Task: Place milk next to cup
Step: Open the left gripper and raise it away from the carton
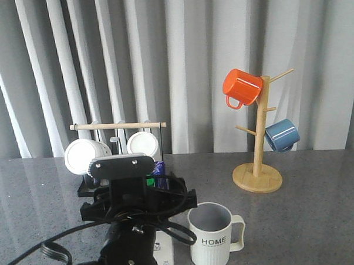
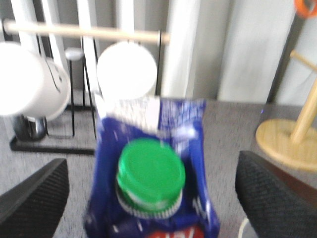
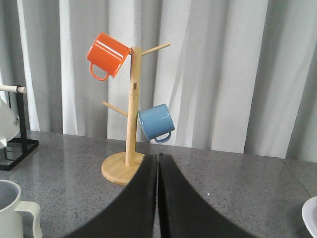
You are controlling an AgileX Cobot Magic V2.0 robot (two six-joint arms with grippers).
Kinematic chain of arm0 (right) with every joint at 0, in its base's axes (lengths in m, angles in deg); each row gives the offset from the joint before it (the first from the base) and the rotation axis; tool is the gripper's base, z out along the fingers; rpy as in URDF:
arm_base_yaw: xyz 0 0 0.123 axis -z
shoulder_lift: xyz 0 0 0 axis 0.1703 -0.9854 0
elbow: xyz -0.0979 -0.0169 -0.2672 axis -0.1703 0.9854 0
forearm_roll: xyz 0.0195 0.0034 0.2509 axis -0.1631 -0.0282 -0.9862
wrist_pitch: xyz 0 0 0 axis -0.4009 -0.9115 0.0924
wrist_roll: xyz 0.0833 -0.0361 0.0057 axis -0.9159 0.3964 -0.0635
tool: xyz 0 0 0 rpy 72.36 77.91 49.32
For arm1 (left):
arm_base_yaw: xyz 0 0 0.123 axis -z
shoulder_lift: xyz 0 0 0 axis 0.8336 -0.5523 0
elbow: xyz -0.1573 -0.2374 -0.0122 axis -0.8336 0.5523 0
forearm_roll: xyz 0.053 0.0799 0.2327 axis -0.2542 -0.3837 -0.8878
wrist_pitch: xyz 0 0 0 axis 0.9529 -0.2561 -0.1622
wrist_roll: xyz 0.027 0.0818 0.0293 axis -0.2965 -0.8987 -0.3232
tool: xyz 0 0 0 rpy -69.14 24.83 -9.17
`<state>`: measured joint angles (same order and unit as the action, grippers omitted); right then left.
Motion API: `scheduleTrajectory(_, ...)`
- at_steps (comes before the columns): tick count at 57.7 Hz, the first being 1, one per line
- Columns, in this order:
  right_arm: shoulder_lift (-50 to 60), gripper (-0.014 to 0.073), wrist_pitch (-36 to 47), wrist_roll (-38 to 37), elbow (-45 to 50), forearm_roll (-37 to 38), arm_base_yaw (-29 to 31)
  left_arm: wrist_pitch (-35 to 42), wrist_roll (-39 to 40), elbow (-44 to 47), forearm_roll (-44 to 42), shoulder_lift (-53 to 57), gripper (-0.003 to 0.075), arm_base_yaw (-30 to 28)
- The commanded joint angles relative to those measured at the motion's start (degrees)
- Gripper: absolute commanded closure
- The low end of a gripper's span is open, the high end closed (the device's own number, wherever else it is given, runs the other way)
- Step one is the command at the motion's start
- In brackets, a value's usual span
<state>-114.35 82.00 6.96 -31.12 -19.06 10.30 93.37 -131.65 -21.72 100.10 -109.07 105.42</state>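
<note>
Two arms: left gripper [image 2: 148, 198] is in front of the milk; right gripper [image 3: 157, 198] is away from it, facing the wooden mug tree [image 3: 130, 124].
Left jaws: spread wide, one finger [image 2: 34, 196] on each side of the milk carton [image 2: 151, 148], neither touching it.
Right jaws: pressed together, holding nothing.
Milk: upright on the grey surface [image 1: 310, 220], green cap [image 2: 150, 173] on; in the front view largely hidden behind the left arm, only its white lower part and some of its blue top and green cap showing.
Cup: "HOME" mug [image 1: 213, 236] stands at the milk's 3 o'clock in the front view, apparently just beside it; any contact cannot be judged.
Background: black rack with white mugs [image 1: 84, 157] at 12 o'clock from the milk; mug tree at 2 o'clock, well apart.
</note>
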Motion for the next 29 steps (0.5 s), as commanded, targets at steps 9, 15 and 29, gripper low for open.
scheduleTrajectory(9, 0.1, 0.0599, 3.9, 0.4, -1.6, 0.2, 0.3, 0.2, -3.2, -1.2, -6.4, 11.9, 0.0122, 0.2)
scheduleTrajectory(15, 0.1, 0.0599, 3.9, 0.4, -1.6, 0.2, 0.3, -3.1, -6.8, -1.2, -6.8, 17.4, 0.0285, 0.2)
scheduleTrajectory(29, 0.1, 0.0599, 3.9, 0.4, -1.6, 0.2, 0.3, -8.4, -16.4, -1.2, -3.3, 27.8, 0.0729, 0.2)
